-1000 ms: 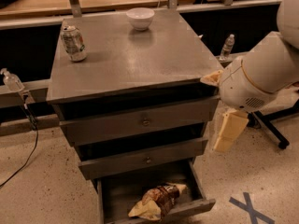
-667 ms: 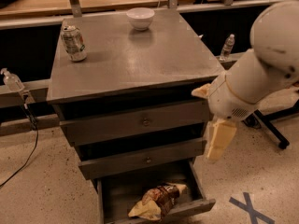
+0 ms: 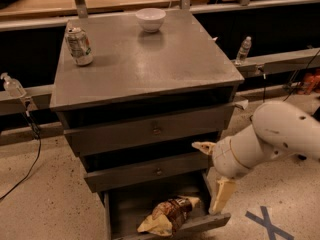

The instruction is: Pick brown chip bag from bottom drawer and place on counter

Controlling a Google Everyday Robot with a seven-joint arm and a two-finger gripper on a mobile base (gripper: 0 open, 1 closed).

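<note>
The brown chip bag (image 3: 168, 215) lies in the open bottom drawer (image 3: 200, 224), crumpled, dark brown and pale yellow, toward the front middle. The grey metal counter (image 3: 150, 59) tops the cabinet. My gripper (image 3: 214, 176) hangs from the white arm at the right, beside the cabinet's right front corner. One cream finger (image 3: 220, 195) points down at the drawer's right edge; another (image 3: 204, 147) sticks out left in front of the middle drawer. The fingers are spread apart and hold nothing. The gripper is right of and above the bag, apart from it.
A silver soda can (image 3: 79, 45) and a white bowl (image 3: 150, 19) stand on the counter. The two upper drawers (image 3: 150, 130) are shut. A clear bottle (image 3: 243, 49) stands on a rail at the right, another (image 3: 12, 86) at the left. Blue tape (image 3: 267, 222) marks the floor.
The arm has come down and left, from beside the upper drawers to the bottom drawer's right edge. The bag, can and bowl have not moved.
</note>
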